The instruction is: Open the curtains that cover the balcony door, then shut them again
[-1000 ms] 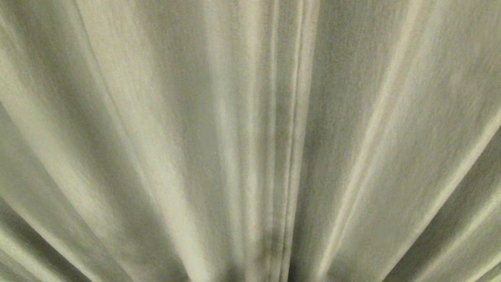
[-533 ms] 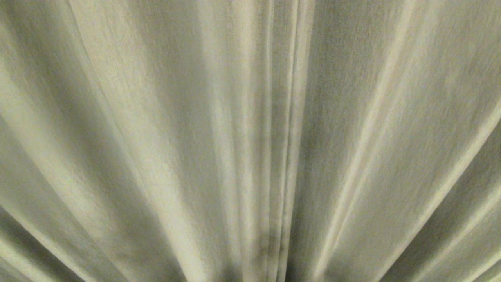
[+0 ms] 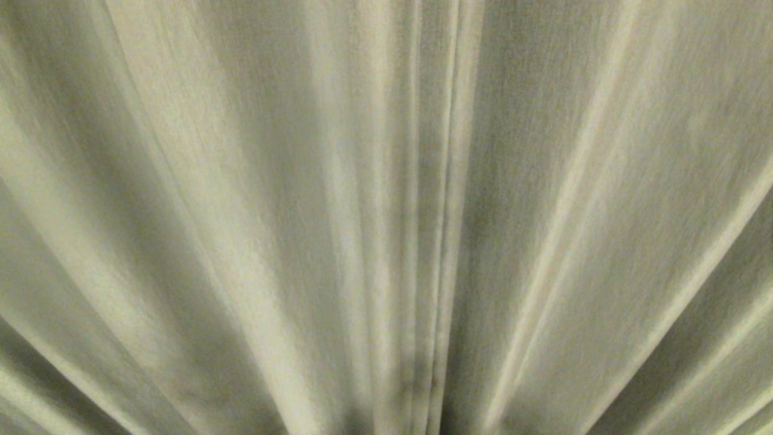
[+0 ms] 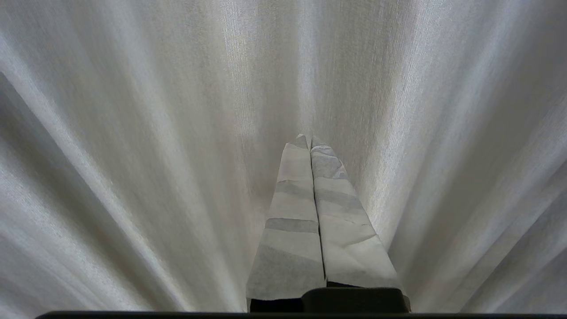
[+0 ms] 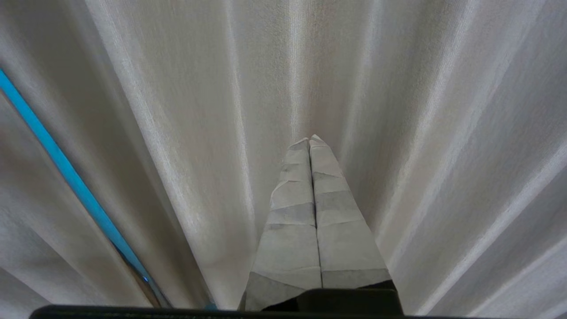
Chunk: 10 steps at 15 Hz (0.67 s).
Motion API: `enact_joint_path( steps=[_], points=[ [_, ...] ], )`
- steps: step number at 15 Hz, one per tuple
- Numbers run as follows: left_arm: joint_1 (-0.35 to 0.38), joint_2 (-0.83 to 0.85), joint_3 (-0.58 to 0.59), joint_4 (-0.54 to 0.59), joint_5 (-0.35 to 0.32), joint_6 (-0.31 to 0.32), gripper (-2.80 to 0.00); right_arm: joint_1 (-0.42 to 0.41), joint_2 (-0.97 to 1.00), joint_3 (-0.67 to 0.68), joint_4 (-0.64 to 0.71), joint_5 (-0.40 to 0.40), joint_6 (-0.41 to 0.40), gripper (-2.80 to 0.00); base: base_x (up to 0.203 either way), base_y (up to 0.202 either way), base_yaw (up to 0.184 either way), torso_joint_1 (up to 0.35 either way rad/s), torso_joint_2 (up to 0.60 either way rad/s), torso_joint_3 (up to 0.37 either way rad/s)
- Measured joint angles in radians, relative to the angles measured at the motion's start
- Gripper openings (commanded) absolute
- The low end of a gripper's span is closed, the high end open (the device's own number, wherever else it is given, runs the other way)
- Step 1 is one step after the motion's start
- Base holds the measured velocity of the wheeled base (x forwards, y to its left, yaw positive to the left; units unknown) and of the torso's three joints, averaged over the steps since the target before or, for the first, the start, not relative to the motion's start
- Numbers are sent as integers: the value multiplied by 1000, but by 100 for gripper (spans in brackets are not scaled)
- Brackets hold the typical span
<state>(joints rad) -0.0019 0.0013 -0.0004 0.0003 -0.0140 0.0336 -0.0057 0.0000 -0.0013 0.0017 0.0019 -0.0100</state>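
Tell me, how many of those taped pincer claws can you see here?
2. The left gripper and the right gripper each show in their own wrist view, shut, pointing at the curtains. Neither shows in the head view.

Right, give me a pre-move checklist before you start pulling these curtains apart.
1. Curtains drawn across the whole head view: ok.
2. Meeting seam between the two drapes found, near centre: ok.
3. Left gripper free, jaws shut on nothing, tips pointing at the fabric: ok.
4. Right gripper free, jaws shut on nothing: ok.
5. Jaws open for a grasp: not ok.
6. Blue strip showing in a gap between folds in the right wrist view, what it is: cannot tell.
7. Balcony door behind: cannot tell, hidden.
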Motion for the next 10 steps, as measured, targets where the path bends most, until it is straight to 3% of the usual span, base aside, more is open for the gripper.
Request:
enact_joint_path(
  steps=[10],
  points=[
    [0,0,0,0,1,0,-280,0,0,0,1,0,3,-280,0,0,0,0,0,0]
  ],
)
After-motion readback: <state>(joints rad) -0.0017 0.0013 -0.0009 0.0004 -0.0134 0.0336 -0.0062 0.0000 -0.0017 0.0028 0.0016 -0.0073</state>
